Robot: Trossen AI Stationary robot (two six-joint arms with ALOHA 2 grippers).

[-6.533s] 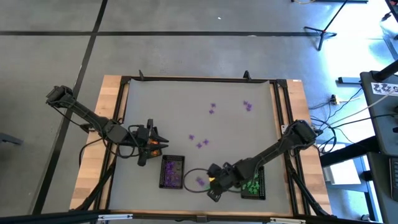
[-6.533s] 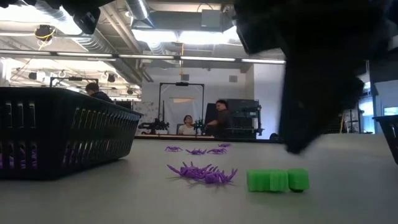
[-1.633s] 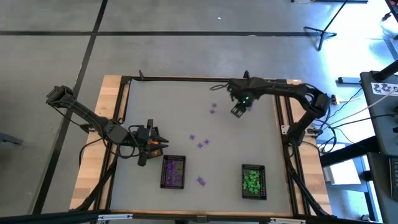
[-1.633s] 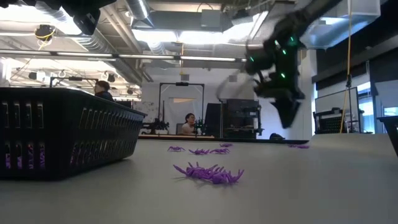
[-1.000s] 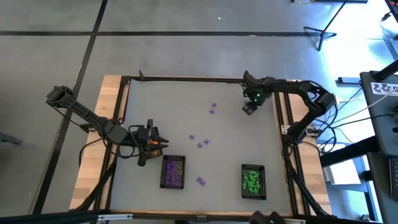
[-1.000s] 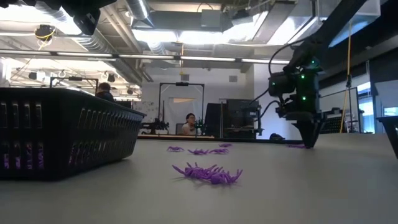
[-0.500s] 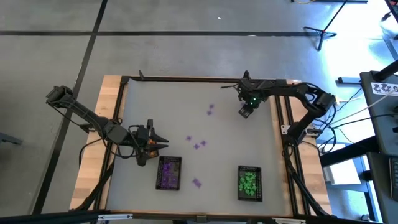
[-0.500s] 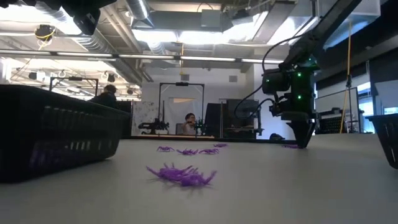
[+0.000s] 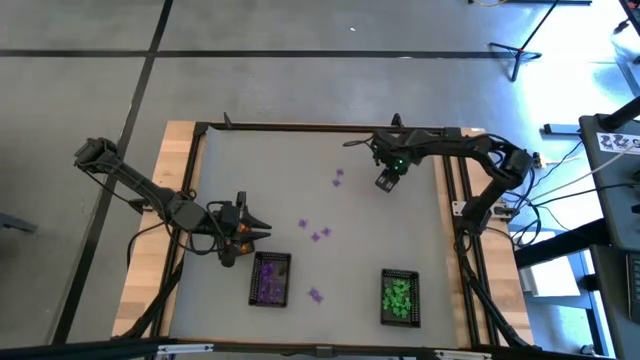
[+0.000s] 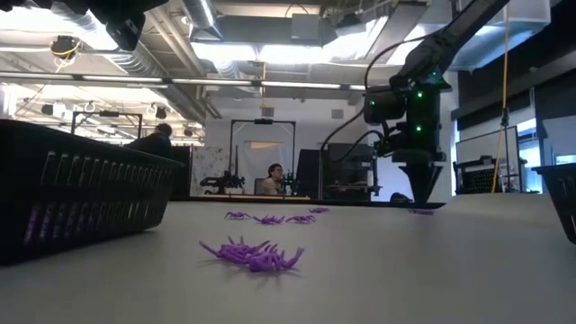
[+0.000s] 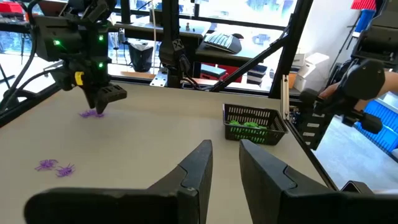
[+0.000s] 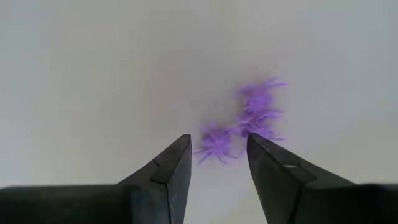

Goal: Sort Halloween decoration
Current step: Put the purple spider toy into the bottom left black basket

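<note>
right gripper (image 12: pixel 217 163) is up at the far right part of the table (image 9: pixel 300 160), hanging over a little clump of purple spiders (image 12: pixel 245 121), fingers apart with nothing between them. more purple ones sit mid-table (image 9: pixel 318 234), one lot near the purple tray (image 9: pixel 270 280), green bits in the other tray (image 9: pixel 400 296). left gripper (image 11: pixel 219 163) waits beside the purple tray, slightly parted, empty.
</note>
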